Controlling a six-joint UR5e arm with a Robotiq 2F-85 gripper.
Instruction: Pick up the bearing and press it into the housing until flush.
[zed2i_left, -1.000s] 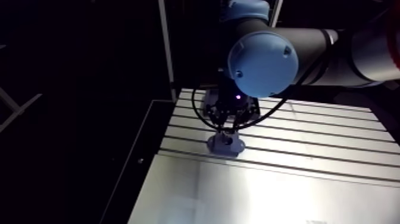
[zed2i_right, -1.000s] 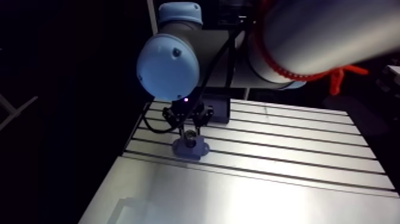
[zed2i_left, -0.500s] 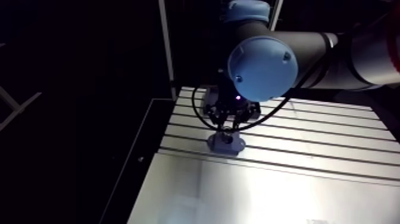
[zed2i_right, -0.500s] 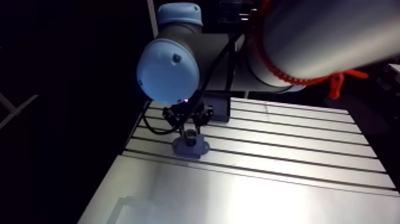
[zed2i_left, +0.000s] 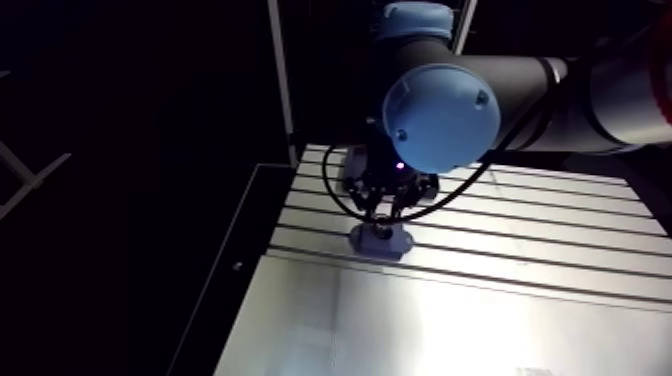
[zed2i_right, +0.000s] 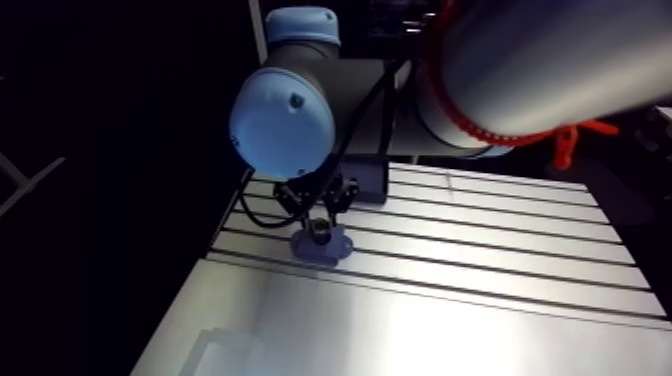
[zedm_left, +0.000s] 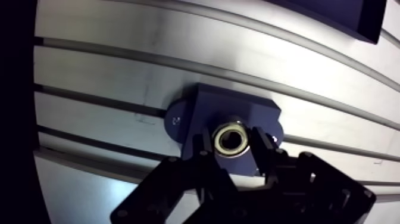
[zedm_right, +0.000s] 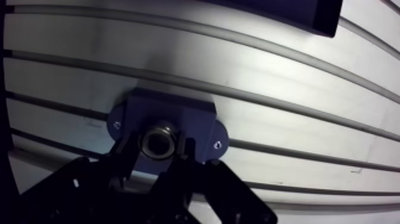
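Hand (zedm_left: 231, 147) clenched on round metal bearing (zedm_left: 230, 129) | at centre of dark-blue blocky housing (zedm_left: 238, 104) | slotted aluminium table (zedm_left: 119, 65)

The bearing (zedm_left: 230, 139) is a pale, creamy-silver ring around a dark bore. The housing (zedm_left: 238, 101) is deep navy blue and plain, with a small pale speck at each end. The gripper (zedm_left: 232, 146) is matt black all over. The table (zedm_left: 107, 65) is brushed silver-grey aluminium, striped by dark parallel slots. In the arm view the joint cap (zed2i_left: 440, 105) is light blue, and a small violet light (zed2i_left: 400, 163) glows just beneath it.
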